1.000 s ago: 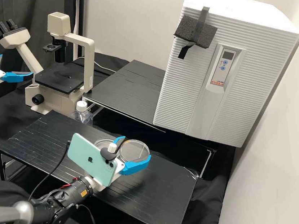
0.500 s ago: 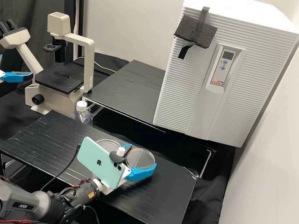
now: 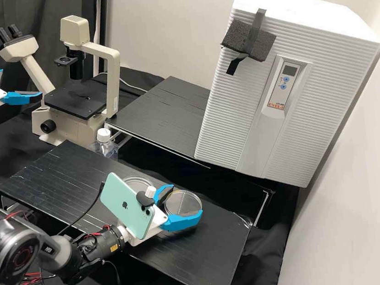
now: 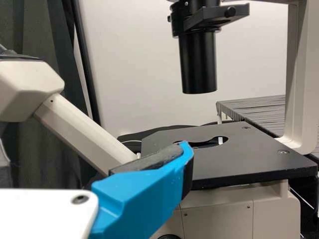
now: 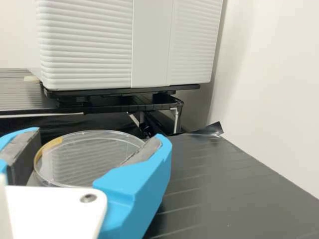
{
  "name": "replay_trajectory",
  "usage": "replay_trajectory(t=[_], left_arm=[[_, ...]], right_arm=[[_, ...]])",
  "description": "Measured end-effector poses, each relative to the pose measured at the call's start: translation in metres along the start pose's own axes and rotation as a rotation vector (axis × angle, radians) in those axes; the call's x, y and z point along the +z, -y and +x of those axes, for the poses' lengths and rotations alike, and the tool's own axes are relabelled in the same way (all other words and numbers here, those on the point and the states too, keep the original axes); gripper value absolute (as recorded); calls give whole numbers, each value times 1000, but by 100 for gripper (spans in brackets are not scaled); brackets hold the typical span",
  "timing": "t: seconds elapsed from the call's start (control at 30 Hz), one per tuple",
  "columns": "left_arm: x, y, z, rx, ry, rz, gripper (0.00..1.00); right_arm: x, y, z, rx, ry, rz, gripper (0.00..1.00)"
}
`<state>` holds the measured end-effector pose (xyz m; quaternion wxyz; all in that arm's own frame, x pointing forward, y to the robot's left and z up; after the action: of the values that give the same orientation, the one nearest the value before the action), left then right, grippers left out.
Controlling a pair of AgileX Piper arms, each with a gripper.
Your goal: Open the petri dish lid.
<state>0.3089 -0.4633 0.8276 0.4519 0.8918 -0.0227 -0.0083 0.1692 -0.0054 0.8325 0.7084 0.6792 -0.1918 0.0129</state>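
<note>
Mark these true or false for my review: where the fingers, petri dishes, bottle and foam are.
1. The right gripper has its fingers on either side of a petri dish. True.
2. Only one petri dish lies on the front black table. False: a second petri dish lies behind the phone.
3. The white-capped bottle stands on the microscope's stage. False: it is beside the microscope, at the table's far edge.
4. Dark tape crosses the foam block on the white cabinet. True.
</note>
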Motion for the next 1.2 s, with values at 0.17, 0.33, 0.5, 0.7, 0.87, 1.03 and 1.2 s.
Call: replay_trajectory(t=[0.17, 0.33, 0.5, 0.7, 0.87, 1.03, 1.2], left_arm=[[0, 0, 0, 0, 0, 0, 100], [0, 0, 0, 0, 0, 0, 100], [0, 0, 0, 0, 0, 0, 100], [0, 0, 0, 0, 0, 0, 100], [0, 0, 0, 0, 0, 0, 100], [0, 0, 0, 0, 0, 0, 100], [0, 0, 0, 0, 0, 0, 100]], right_arm=[[0, 1, 0, 4, 8, -1, 0], [0, 3, 0, -1, 11, 4, 100], [-2, 4, -1, -3, 5, -8, 100], [-2, 4, -1, -3, 12, -5, 100], [-3, 6, -2, -10, 8, -6, 100], [-5, 5, -4, 7, 15, 12, 100], [-4, -3, -8, 63, 47, 80, 100]])
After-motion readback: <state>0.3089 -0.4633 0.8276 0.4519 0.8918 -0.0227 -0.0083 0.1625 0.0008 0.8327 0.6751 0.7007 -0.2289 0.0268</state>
